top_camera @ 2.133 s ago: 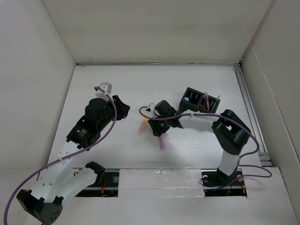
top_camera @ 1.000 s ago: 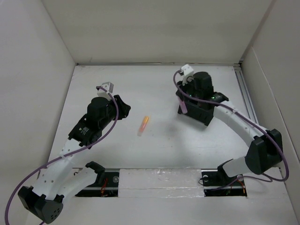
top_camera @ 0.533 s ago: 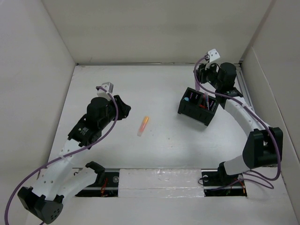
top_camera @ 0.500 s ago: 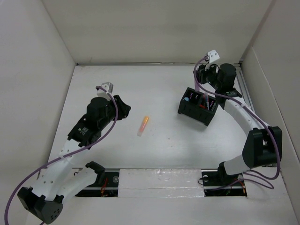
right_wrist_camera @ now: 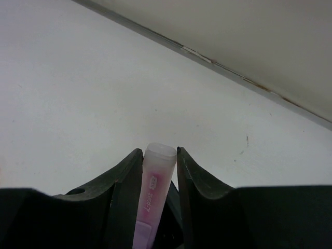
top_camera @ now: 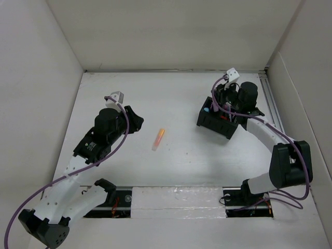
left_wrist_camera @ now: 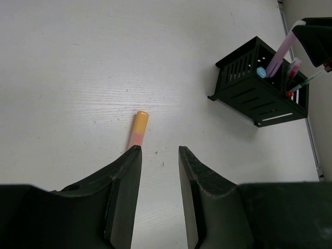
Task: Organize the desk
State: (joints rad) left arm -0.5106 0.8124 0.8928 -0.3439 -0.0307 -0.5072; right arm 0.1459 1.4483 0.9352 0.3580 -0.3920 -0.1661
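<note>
The right pincer [right_wrist_camera: 157, 152] grasps a pink marker [right_wrist_camera: 150, 199] at the organizer [left_wrist_camera: 252, 97]; left pincer [left_wrist_camera: 158, 153] released.

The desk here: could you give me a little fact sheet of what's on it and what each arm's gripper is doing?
Desk: white tabletop, walled by white panels
Loose item: orange marker lying flat near the middle
Organizer: black two-compartment box on the right side, several pens standing in it
Left gripper: open, empty, hovering to the left of the orange marker
Right gripper: shut on a pink marker, whose lower end reaches into the organizer
</note>
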